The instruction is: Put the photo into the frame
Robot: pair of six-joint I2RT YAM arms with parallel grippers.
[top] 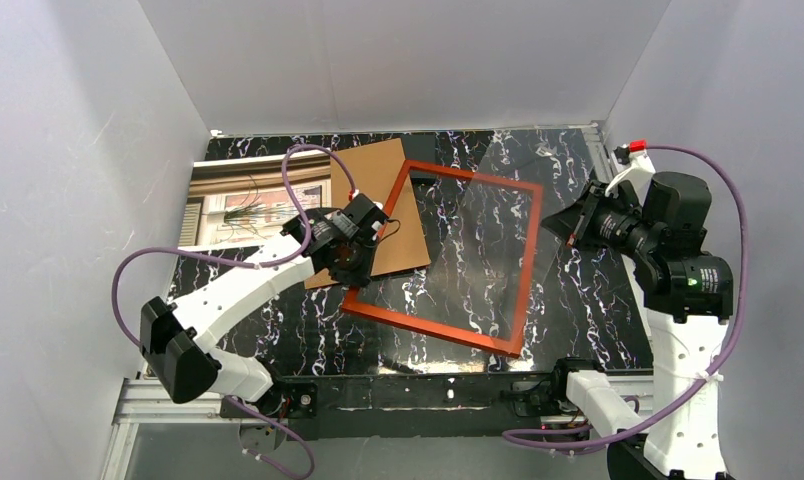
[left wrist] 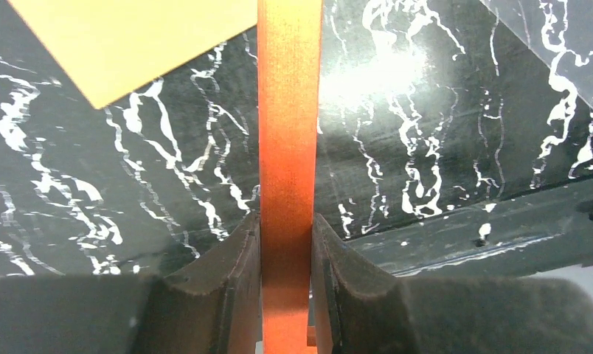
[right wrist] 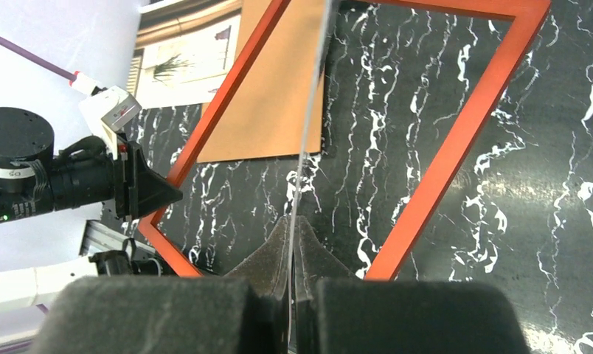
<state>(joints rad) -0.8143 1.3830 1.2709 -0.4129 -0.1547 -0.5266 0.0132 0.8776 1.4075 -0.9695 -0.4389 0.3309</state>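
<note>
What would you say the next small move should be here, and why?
Probably the right gripper should lower the clear sheet flat into the frame: it pinches that sheet by its edge over the opening, and the left gripper clamps the frame's left bar to steady it.

One frame (top: pixel 433 329), one photo (top: pixel 248 200), one brown board (top: pixel 373 185) and one clear sheet (left wrist: pixel 574 29).
</note>
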